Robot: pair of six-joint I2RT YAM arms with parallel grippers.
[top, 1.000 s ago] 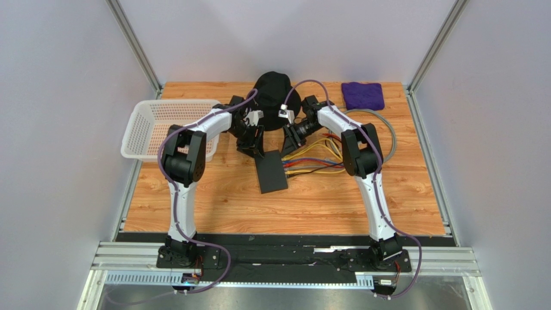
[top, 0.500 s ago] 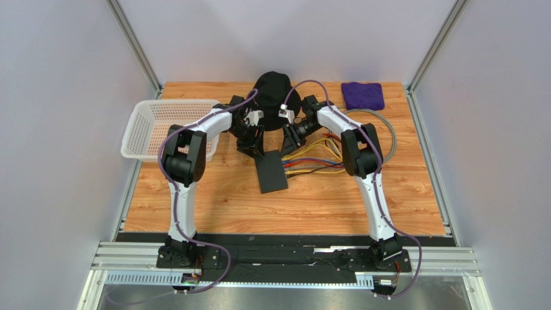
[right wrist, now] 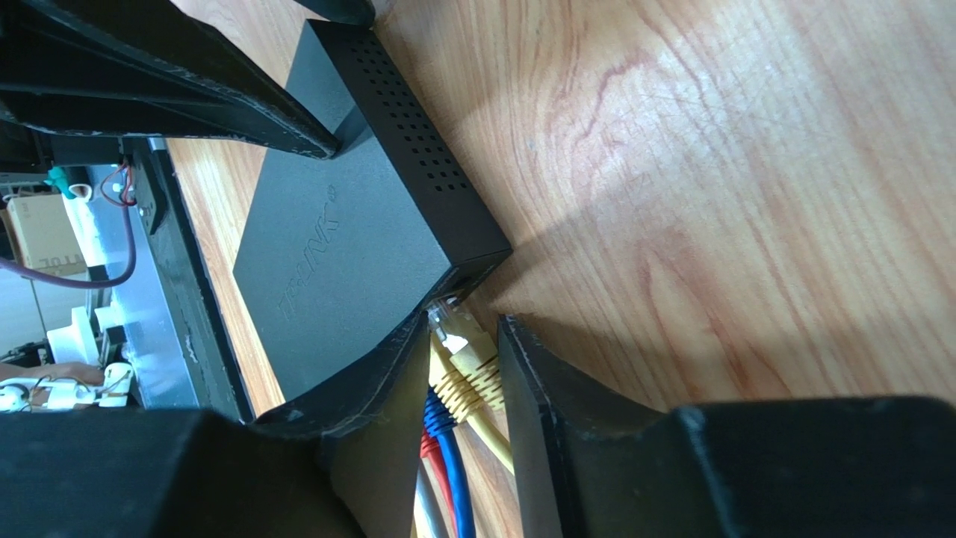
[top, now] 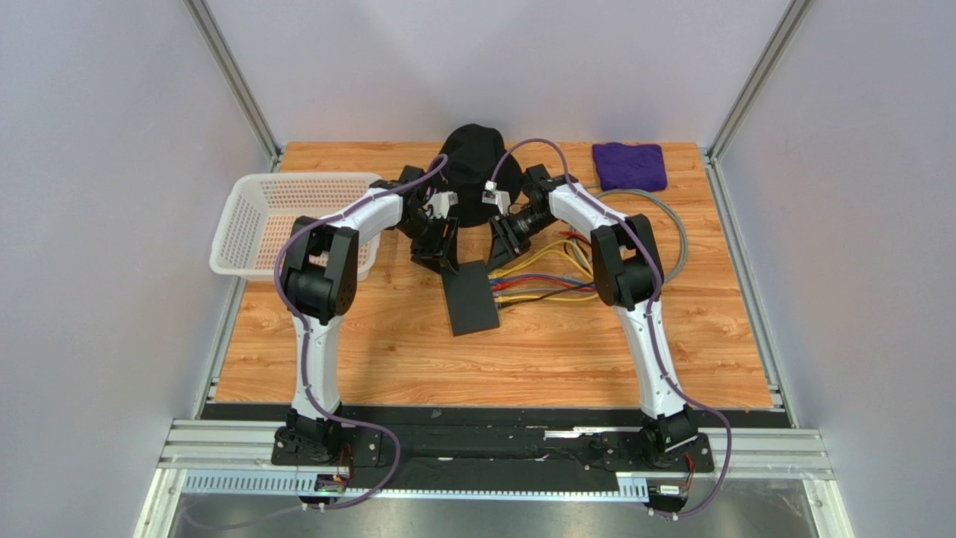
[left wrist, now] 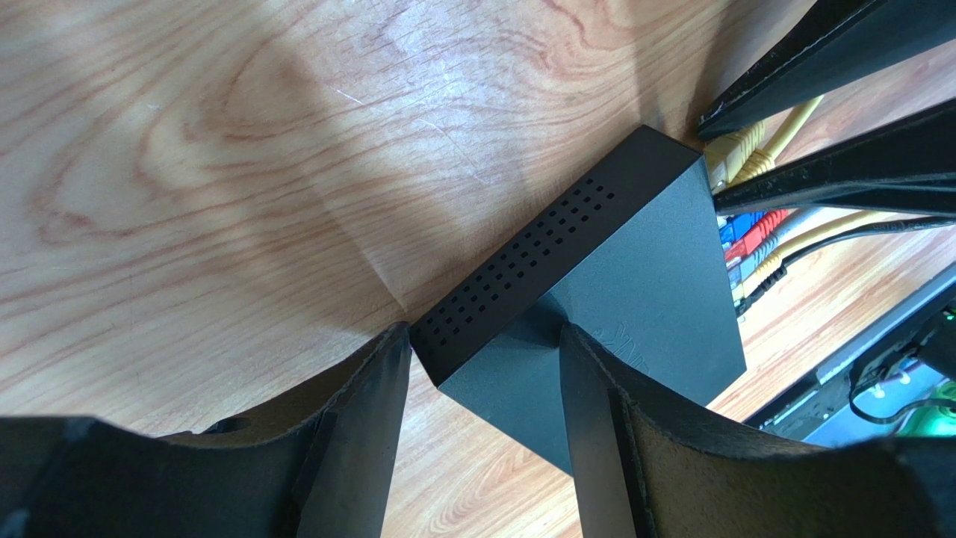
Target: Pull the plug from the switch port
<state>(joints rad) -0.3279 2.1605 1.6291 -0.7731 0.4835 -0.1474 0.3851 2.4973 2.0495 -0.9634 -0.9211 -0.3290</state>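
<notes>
The switch (top: pixel 469 298) is a flat matte-black box lying on the wood table, with coloured cables plugged into its right edge. In the left wrist view my left gripper (left wrist: pixel 480 336) clamps the near corner of the switch (left wrist: pixel 640 269), one finger against the vented side and one on the top face. In the right wrist view my right gripper (right wrist: pixel 466 359) is closing on the yellow plug (right wrist: pixel 460 353) at the end socket of the switch (right wrist: pixel 337 247). The plug's clear tip shows at the socket mouth. Blue and red plugs (right wrist: pixel 440 432) sit beside it.
A white basket (top: pixel 275 219) stands at the left. A black bucket hat (top: pixel 474 151) lies behind the grippers and a purple cloth (top: pixel 630 165) at the back right. Yellow, red and grey cables (top: pixel 558 280) fan out right of the switch.
Both wrists have turned very slightly. The switch and cables have not visibly moved.
</notes>
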